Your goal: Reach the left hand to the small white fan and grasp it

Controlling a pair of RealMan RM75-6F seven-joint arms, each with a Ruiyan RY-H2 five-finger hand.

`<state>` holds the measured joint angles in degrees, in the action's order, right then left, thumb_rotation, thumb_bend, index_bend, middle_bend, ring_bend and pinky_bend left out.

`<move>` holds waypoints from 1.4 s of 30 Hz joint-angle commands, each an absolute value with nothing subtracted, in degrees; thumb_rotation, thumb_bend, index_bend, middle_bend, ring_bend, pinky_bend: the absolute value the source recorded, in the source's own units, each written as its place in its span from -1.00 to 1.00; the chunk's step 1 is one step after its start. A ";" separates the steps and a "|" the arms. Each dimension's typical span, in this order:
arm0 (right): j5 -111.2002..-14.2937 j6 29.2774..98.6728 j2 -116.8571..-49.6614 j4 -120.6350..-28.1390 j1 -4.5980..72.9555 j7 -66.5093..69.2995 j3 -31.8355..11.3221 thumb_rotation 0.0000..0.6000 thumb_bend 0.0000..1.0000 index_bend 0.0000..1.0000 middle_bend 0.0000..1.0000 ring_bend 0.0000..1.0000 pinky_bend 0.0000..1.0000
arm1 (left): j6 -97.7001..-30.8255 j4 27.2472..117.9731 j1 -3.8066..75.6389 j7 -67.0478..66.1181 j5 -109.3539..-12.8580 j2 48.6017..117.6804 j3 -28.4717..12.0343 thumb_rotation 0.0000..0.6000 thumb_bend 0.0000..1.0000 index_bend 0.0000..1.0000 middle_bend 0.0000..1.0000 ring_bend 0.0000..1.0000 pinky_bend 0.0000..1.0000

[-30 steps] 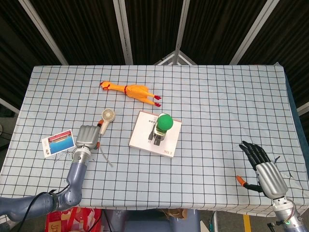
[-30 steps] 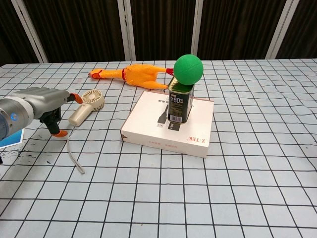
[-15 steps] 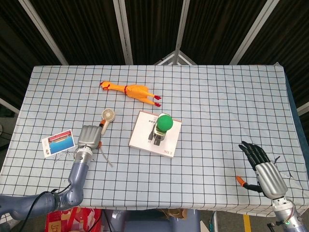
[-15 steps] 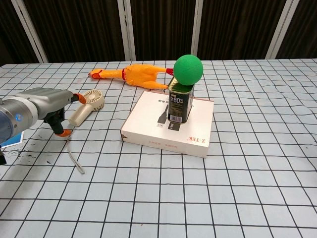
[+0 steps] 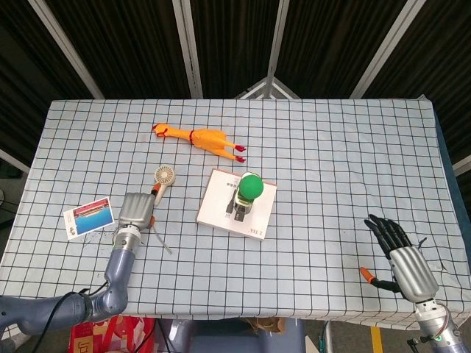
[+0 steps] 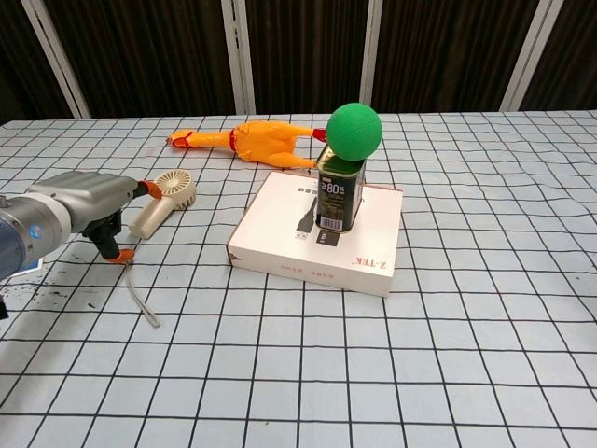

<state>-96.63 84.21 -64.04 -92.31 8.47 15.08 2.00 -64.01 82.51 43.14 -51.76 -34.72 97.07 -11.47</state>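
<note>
The small white fan (image 5: 164,179) lies flat on the checked cloth, round head away from me and handle (image 6: 149,219) pointing toward my left hand (image 5: 135,208). In the chest view my left hand (image 6: 82,199) sits just left of the handle, fingers apart. One orange fingertip (image 6: 149,189) reaches above the handle and another (image 6: 119,256) rests below it; the hand holds nothing. My right hand (image 5: 401,255) lies open at the table's near right corner, fingers stretched out, far from the fan.
A white box (image 5: 237,204) carries a tin can (image 6: 338,194) topped by a green ball (image 6: 355,130), right of the fan. A rubber chicken (image 5: 202,138) lies behind it. A postcard (image 5: 88,217) and a thin white strip (image 6: 140,297) lie by my left hand.
My left hand has crept a little to the right, closer to the fan's handle. The fan and the right hand have not moved.
</note>
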 commanded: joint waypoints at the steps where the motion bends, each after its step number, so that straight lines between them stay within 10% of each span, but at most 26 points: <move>1: -96.60 84.18 -64.01 -92.38 8.50 15.18 1.99 1.00 -0.42 -1.00 -1.00 -1.00 -0.88 | -63.81 81.87 43.22 -51.88 -34.39 97.35 -10.98 1.00 -0.10 -0.71 1.00 0.59 0.70; 31: -96.71 84.43 -64.17 -92.40 8.26 15.00 2.16 1.00 -0.42 -1.00 -1.00 -1.00 -0.88 | -73.34 90.52 39.24 -41.28 -48.52 91.09 -10.02 1.00 -0.11 -0.93 0.87 0.42 0.64; 37: -96.64 84.42 -64.22 -92.22 8.25 14.58 2.09 1.00 -0.42 -1.00 -1.00 -1.00 -0.88 | -79.64 96.73 34.20 -34.86 -57.64 85.13 -7.17 1.00 -0.18 -1.00 0.26 -0.12 0.16; 42: -96.47 84.47 -64.38 -92.16 8.18 13.96 1.97 1.00 -0.42 -1.00 -1.00 -1.00 -0.88 | -85.21 100.20 27.89 -25.87 -67.24 79.49 -2.07 1.00 -0.47 -1.00 -0.68 -0.90 -0.80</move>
<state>-96.49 84.45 -64.34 -92.17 8.20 14.02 1.99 -81.82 97.79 31.58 -30.53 -62.77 82.92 -5.15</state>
